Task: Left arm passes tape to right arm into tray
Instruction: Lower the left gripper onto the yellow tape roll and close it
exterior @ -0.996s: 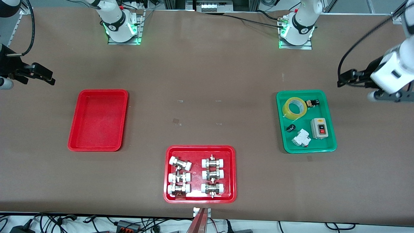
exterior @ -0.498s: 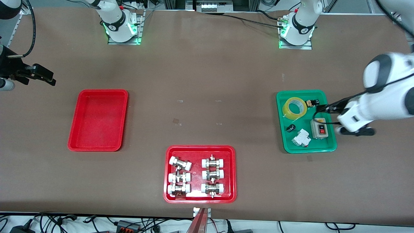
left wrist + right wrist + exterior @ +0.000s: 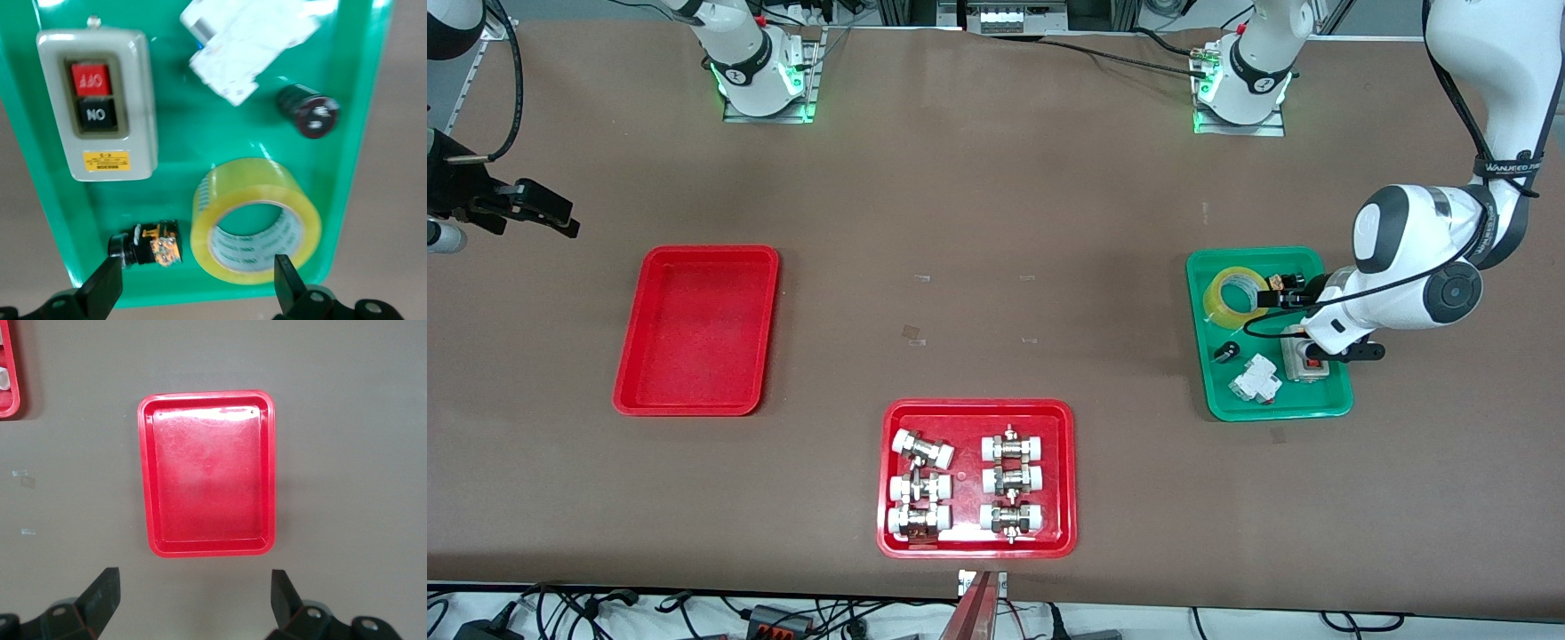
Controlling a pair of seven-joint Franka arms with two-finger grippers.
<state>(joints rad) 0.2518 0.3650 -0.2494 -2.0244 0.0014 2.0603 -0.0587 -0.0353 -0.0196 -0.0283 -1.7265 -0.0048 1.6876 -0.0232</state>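
Observation:
The tape [image 3: 1237, 296], a yellow translucent roll, lies flat in the green tray [image 3: 1280, 407] at the end farther from the front camera. My left gripper [image 3: 1288, 292] hangs open over that end of the tray. In the left wrist view the tape [image 3: 250, 179] lies just ahead of the left gripper [image 3: 197, 267], one finger by the roll's rim, the other by a small black and orange part [image 3: 147, 241]. The plain red tray [image 3: 694, 329] sits empty toward the right arm's end. My right gripper [image 3: 551, 213] waits open over bare table beside it; its wrist view shows the tray [image 3: 208, 473] ahead of the gripper [image 3: 193, 577].
The green tray [image 3: 173, 173] also holds a grey switch box [image 3: 100, 107], a white breaker [image 3: 247, 40] and a black button [image 3: 308, 110]. A second red tray [image 3: 976, 406] with white-capped metal fittings sits nearest the front camera, mid-table.
The left arm has swung in from the table's end and come down over the green tray, beside the tape. The right arm has barely moved.

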